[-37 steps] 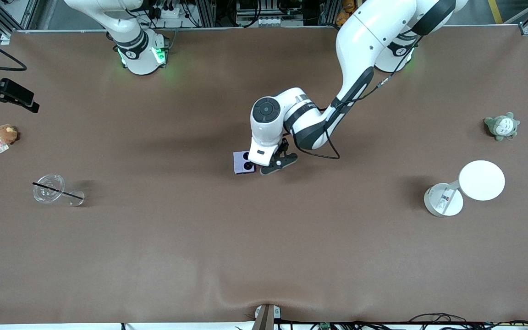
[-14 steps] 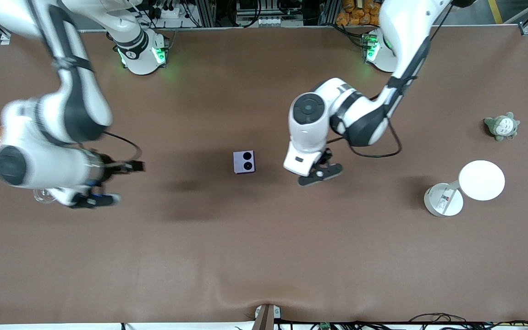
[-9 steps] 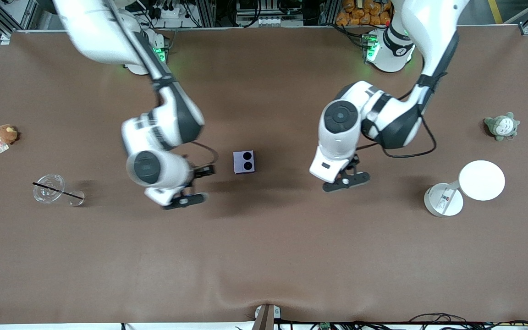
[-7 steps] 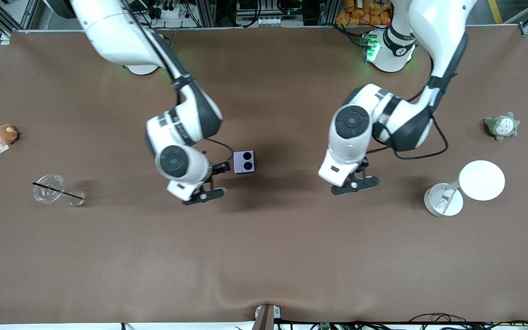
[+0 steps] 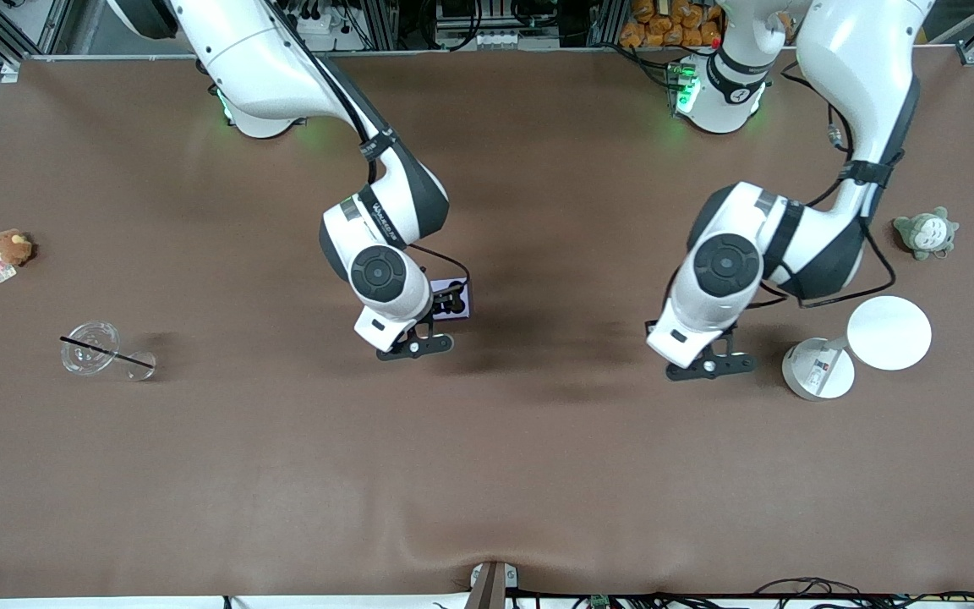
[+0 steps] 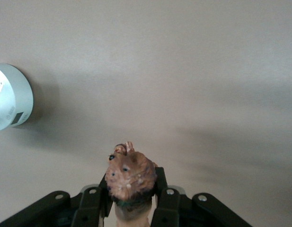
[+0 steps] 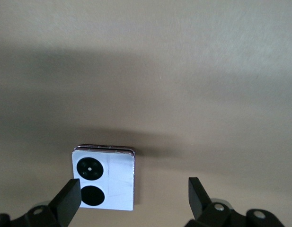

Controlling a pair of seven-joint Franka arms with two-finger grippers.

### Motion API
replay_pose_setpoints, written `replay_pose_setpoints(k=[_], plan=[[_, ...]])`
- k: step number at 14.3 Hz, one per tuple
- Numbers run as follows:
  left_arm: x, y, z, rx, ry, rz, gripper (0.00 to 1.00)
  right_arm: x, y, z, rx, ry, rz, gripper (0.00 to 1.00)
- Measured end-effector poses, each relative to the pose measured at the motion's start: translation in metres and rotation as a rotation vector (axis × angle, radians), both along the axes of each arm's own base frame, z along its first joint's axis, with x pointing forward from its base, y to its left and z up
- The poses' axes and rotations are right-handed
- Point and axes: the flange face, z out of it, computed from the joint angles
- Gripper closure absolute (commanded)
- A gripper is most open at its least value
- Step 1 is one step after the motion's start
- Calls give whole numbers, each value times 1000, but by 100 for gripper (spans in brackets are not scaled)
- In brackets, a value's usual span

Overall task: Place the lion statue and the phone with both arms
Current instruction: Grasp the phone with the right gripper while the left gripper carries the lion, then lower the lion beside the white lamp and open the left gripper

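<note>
Two grippers over brown worktop [image 5: 487, 474]. Left gripper [image 6: 131, 201] clenched on lion statue [image 6: 130, 176], head poking out between fingers, lamp base [image 6: 11, 97] near. Right gripper [image 7: 134, 194] spread wide, phone [image 7: 105, 177] flat on worktop between fingers, nearer one finger [image 7: 70, 196]. Risk: off-centre closing could shove phone sideways; statue might slip.

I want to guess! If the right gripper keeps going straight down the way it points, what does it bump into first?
Probably the phone, lying flat on the table. The right gripper hangs open above it, though slightly off-centre; its height is unclear.

Glossy phone [image 7: 104, 176] (smooth); table [image 5: 487, 474] probably matt cloth
</note>
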Motion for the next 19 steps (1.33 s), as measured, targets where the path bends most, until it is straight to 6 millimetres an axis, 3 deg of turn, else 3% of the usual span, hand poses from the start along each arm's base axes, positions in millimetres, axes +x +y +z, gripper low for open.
replay_pose_setpoints(k=[6, 13, 19], plan=[[5, 52, -26, -26, 13, -31, 100, -25, 30, -22, -27, 4, -42, 0], [13, 114, -67, -78, 15, -70, 100, -31, 32, -42, -44, 24, -34, 0], [20, 155, -84, -102, 19, -111, 100, -36, 38, -49, -47, 24, -23, 0]])
